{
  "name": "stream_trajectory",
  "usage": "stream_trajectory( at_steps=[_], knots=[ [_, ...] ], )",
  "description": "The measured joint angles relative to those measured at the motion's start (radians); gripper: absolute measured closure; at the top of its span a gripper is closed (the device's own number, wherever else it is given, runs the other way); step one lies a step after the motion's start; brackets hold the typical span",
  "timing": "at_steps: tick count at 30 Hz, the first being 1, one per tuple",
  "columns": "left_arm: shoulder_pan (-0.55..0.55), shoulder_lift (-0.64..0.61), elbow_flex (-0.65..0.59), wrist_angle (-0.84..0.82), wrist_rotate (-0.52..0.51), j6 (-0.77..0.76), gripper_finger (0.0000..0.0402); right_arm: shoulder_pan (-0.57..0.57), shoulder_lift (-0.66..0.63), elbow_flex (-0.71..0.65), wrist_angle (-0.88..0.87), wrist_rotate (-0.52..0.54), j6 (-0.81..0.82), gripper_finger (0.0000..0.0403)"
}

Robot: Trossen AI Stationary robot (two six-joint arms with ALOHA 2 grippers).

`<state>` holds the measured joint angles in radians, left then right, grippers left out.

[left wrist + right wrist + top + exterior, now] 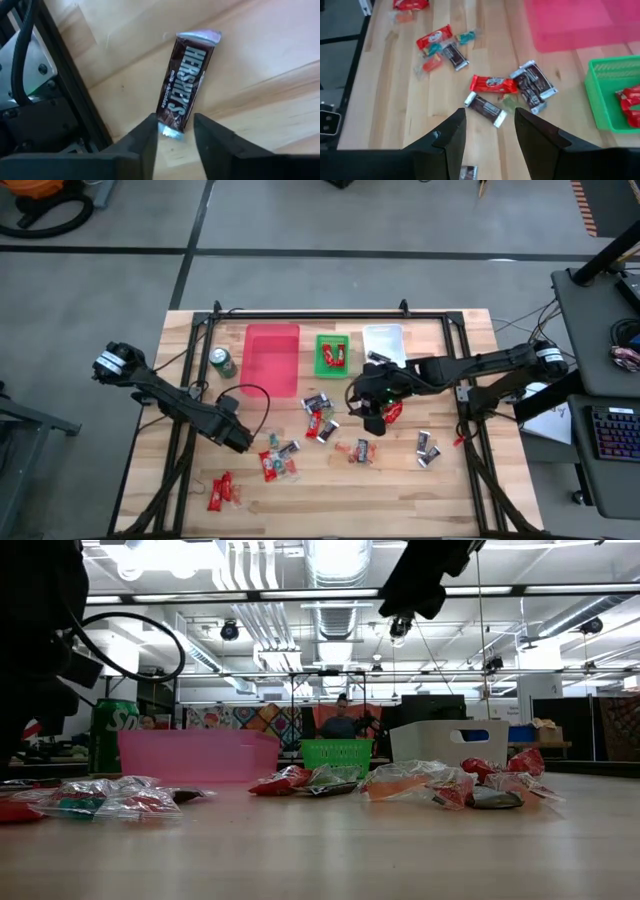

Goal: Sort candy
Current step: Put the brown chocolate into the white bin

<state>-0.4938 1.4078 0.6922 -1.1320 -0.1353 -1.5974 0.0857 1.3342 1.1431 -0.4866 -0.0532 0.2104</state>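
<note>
Small wrapped candies lie scattered on the wooden table: a middle cluster (318,415), one near the left gripper (278,462), red ones at the near left (222,490) and dark ones to the right (427,448). My left gripper (243,440) (176,122) is partly open over a brown Hershey's bar (184,75). My right gripper (373,420) (490,117) hangs open, high above the middle cluster, touching nothing. A red candy (494,84) and dark bars (485,107) lie on the table ahead of its fingers. Red candies (335,358) lie in the green bin (333,338). My left gripper holds its two fingers apart over the Hershey's bar, at the crimped silver end (170,131) nearest the wrist. The bar reaches straight away from the fingers, in line with them. It rests on the table.
At the far side stand a pink bin (273,365), the green bin and a white bin (385,338), with a green drink can (222,362) left of the pink one. A black frame rail (75,95) runs close beside the left gripper. Bare wood shows along the near edge.
</note>
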Motion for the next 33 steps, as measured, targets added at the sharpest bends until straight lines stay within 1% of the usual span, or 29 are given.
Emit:
stream_trajectory(
  at_steps=[6,9,12,18,24,28,33],
  knots=[
    [0.000,0.000,-0.001,0.006,-0.044,0.011,0.0207,0.002,0.008,-0.002,0.006,0.002,0.028,0.0242],
    [0.000,0.000,-0.006,0.012,-0.073,0.016,0.0191,0.002,0.008,-0.002,0.012,0.001,0.058,0.0243],
    [0.000,0.000,-0.033,0.078,-0.095,0.018,0.0189,0.002,0.008,-0.002,0.023,0.001,0.068,0.0241],
    [-0.001,-0.004,-0.116,0.164,-0.102,-0.011,0.0200,0.002,0.010,-0.002,0.040,0.002,0.086,0.0243],
    [-0.001,-0.004,-0.128,0.185,-0.103,-0.019,0.0216,0.002,0.010,-0.002,0.058,0.002,0.086,0.0241],
    [-0.001,-0.003,-0.128,0.202,-0.103,-0.006,0.0247,0.002,0.010,-0.002,0.058,0.002,0.086,0.0243],
    [-0.003,-0.002,-0.128,0.226,-0.098,0.017,0.0307,0.002,0.010,-0.002,0.058,0.002,0.082,0.0241]
  ],
)
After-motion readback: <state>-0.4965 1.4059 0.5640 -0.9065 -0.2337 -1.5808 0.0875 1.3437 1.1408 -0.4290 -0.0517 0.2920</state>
